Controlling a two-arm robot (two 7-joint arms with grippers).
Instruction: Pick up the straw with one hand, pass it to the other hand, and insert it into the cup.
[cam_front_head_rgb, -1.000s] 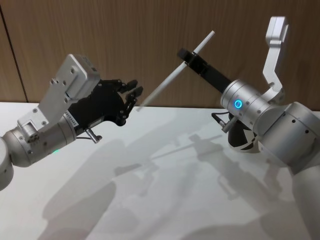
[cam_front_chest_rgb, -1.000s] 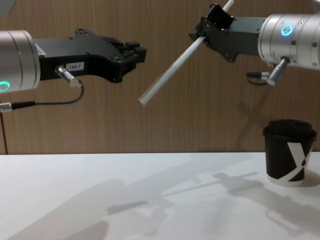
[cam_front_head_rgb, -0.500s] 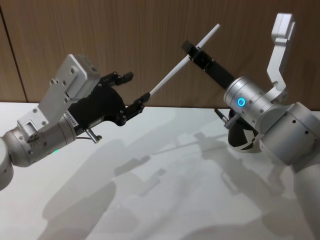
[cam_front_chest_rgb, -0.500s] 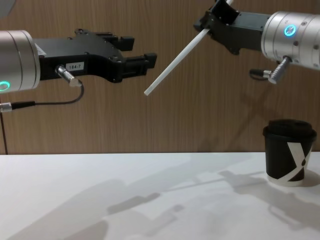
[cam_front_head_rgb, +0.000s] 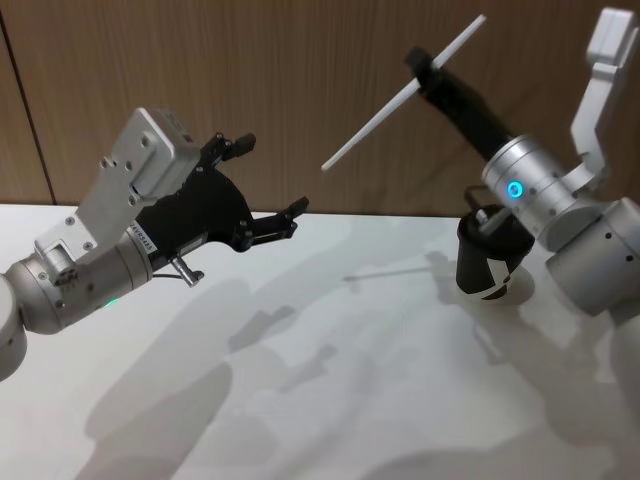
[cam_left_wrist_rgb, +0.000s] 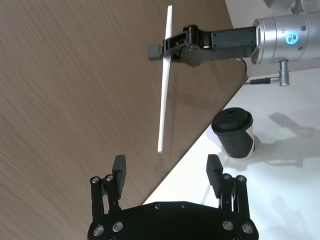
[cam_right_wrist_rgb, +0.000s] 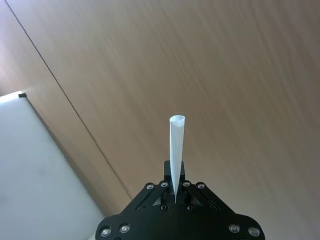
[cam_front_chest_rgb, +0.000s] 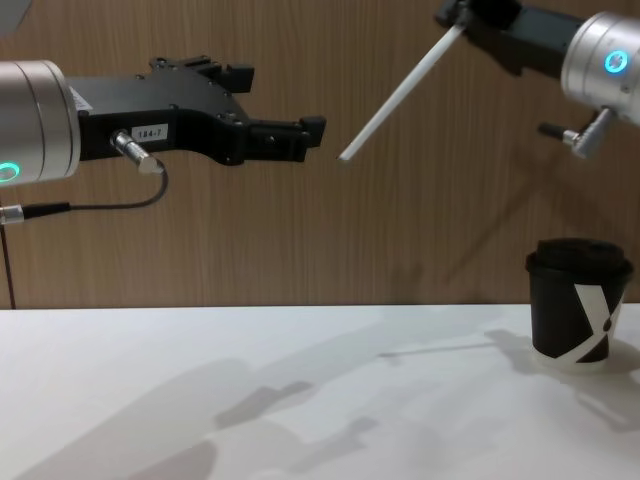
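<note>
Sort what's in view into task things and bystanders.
Task things: straw, clamped in the right gripper; cup, standing on the table; left gripper, open and apart from the straw.
Just there: the table; wood wall behind.

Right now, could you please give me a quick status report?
Left end effector open, empty, raised at left. Right end effector shut on straw, held high. Cup lidded, on table; nothing between it and straw.
</note>
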